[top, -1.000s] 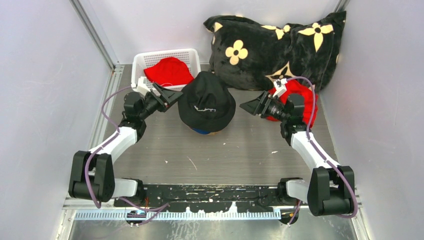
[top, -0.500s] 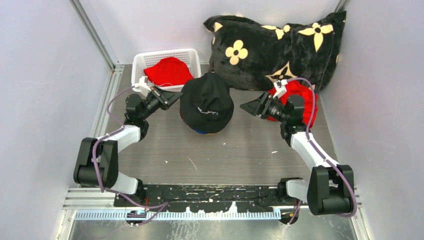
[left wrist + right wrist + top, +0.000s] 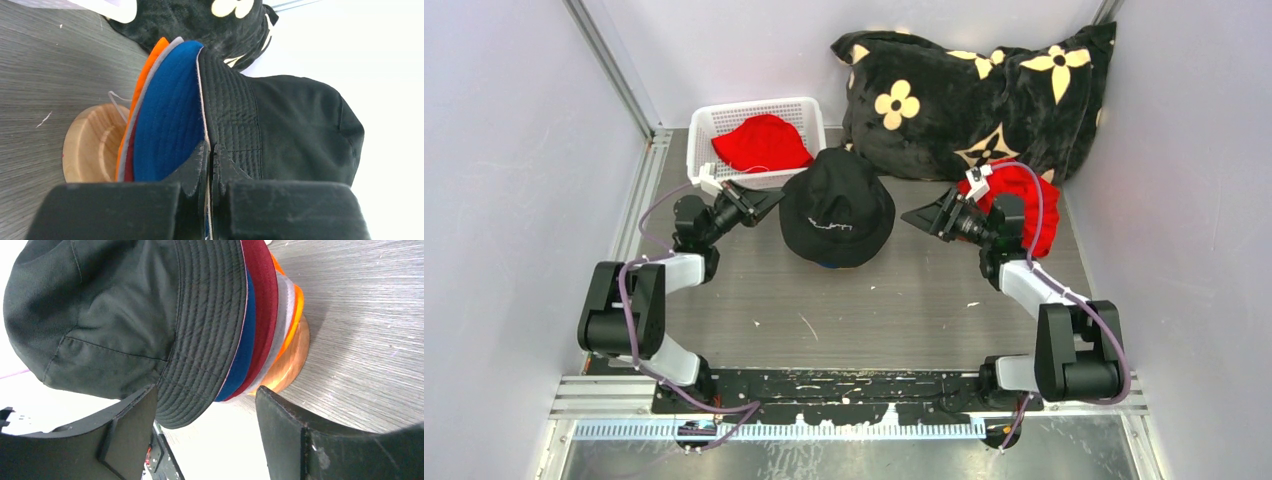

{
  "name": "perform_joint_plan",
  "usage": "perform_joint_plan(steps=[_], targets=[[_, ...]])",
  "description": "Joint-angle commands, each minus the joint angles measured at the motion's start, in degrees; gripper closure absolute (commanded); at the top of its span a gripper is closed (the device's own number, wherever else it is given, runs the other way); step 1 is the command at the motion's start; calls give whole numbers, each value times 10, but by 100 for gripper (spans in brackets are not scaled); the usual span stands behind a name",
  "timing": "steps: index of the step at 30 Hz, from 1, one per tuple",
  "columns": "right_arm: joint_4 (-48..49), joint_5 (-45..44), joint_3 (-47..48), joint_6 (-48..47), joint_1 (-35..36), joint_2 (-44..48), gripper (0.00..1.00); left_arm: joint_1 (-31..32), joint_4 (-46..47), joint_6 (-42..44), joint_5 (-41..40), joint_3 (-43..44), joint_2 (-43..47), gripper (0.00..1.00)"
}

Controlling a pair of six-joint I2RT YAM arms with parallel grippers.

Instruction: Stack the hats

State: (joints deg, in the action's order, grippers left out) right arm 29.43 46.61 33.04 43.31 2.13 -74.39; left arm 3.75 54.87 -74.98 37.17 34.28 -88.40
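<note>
A black hat (image 3: 837, 205) tops a stack of hats on a wooden stand (image 3: 90, 145) in the middle of the table. Under it, brims of a blue hat (image 3: 167, 115), a dark red hat (image 3: 262, 305), a grey hat (image 3: 284, 320) and an orange hat (image 3: 298, 300) show. My left gripper (image 3: 771, 198) is shut on the black hat's left brim, whose pale edge runs between the fingers (image 3: 197, 160). My right gripper (image 3: 916, 214) stands open just off the right brim, touching nothing. A bright red hat (image 3: 762, 142) lies in the white basket (image 3: 754, 108).
A black cushion with cream flowers (image 3: 964, 90) leans in the back right corner. Another red hat (image 3: 1036, 205) lies in front of it, behind my right wrist. Grey walls close in the table on both sides.
My left gripper has closed on the black hat's brim, and its elbow has moved towards the back of the table. The right arm has folded in a little, with its gripper still open.
</note>
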Motion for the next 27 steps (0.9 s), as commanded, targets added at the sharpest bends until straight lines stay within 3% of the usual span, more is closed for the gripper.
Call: perform_joint_plan(steps=[1, 15, 27], targets=[[111, 33, -3, 43, -1, -20, 25, -10, 24, 22, 1, 2, -18, 100], [183, 37, 30, 83, 44, -102, 32, -10, 34, 25, 2, 30, -68, 100], [281, 45, 44, 138, 49, -165, 56, -10, 26, 26, -7, 37, -74, 100]])
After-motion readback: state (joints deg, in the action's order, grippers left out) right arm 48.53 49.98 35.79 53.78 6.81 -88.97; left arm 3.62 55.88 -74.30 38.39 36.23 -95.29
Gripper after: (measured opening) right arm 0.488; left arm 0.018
